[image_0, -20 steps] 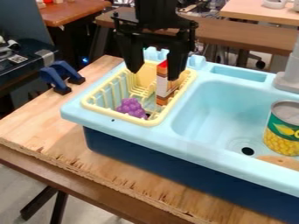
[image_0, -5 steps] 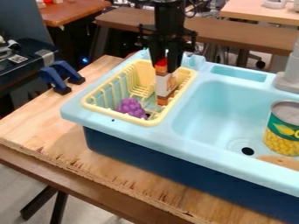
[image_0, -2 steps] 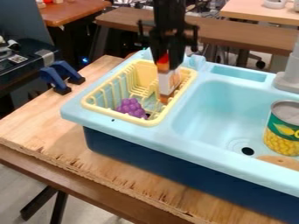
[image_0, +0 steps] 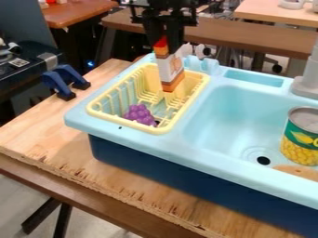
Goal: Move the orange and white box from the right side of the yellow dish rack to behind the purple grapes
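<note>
My gripper grips the orange-and-white box; below me sits the yellow rack holding purple grapes.

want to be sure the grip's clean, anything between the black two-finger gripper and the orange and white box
Nothing visible: the gripper holds the box directly, by its upper part, above the pale yellow plastic rack. The purple bunch of toy grapes lies lower in the rack, clear of both.
</note>
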`<state>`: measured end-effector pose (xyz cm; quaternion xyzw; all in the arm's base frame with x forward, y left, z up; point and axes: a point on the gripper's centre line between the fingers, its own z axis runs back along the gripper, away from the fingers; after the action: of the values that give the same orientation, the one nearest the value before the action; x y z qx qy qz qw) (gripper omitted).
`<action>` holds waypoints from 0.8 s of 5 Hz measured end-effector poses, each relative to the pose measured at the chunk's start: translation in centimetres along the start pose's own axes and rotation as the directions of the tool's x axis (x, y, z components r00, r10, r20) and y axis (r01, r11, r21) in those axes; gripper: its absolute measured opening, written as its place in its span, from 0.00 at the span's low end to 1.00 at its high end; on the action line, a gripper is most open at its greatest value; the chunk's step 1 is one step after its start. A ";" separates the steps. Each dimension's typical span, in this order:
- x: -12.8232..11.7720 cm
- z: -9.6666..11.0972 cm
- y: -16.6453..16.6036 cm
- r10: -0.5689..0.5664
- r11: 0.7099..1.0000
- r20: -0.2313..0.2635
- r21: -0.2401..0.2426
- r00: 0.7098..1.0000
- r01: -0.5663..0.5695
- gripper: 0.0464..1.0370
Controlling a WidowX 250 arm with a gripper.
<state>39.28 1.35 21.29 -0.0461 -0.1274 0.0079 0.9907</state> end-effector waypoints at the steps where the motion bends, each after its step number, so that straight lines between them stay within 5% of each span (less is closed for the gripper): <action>1: -0.3 1.4 1.5 0.029 0.999 -0.022 0.023 0.999 -0.028 0.34; 4: 0.1 -0.8 4.7 0.091 0.992 -0.115 0.096 0.989 -0.080 0.34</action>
<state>39.54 5.92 20.08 -0.0070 -0.0655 0.0536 0.9964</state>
